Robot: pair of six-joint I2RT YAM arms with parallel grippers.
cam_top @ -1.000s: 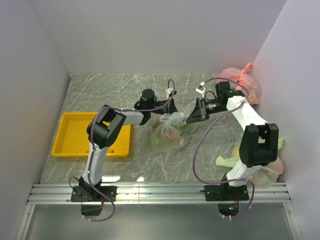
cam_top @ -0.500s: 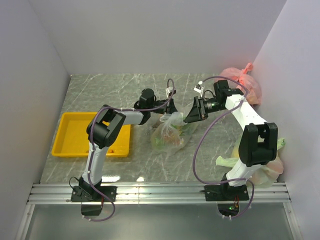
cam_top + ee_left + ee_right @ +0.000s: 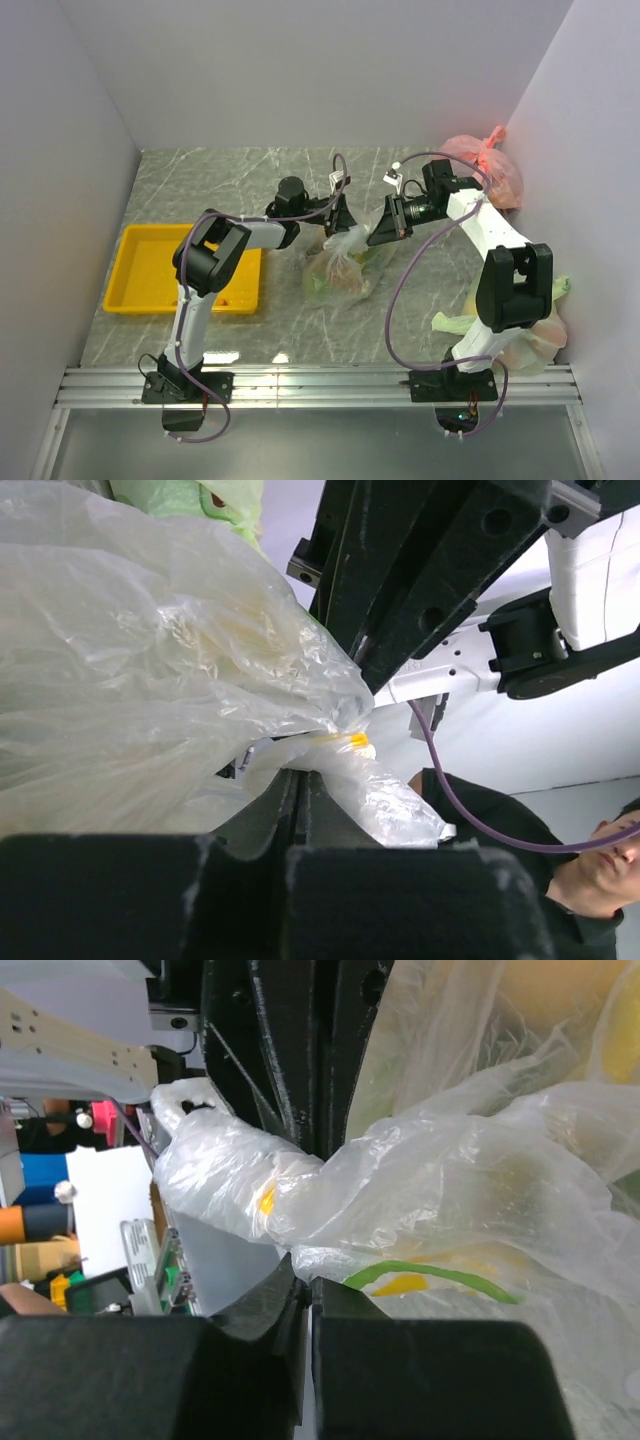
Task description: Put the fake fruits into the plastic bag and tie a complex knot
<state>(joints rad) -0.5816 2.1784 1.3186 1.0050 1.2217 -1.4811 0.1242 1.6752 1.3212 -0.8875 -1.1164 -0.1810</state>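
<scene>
Tray point(image 3: 140, 272) well left of plastic bag point(image 3: 338, 268)

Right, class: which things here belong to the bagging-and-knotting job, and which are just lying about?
Part of the job: clear bag, fruit inside it, left gripper and right gripper, both pinching the bag's film.
Lying about: yellow tray, pink bag, pale green bags.

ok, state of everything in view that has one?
thin transparent plastic bag: filled, handle ends held up
small plastic fake fruits: inside that bag
left gripper: shut on one handle end
right gripper: shut on the other handle end
pink plastic bag: top knotted
yellow plastic tray: lying flat, open side up
</scene>
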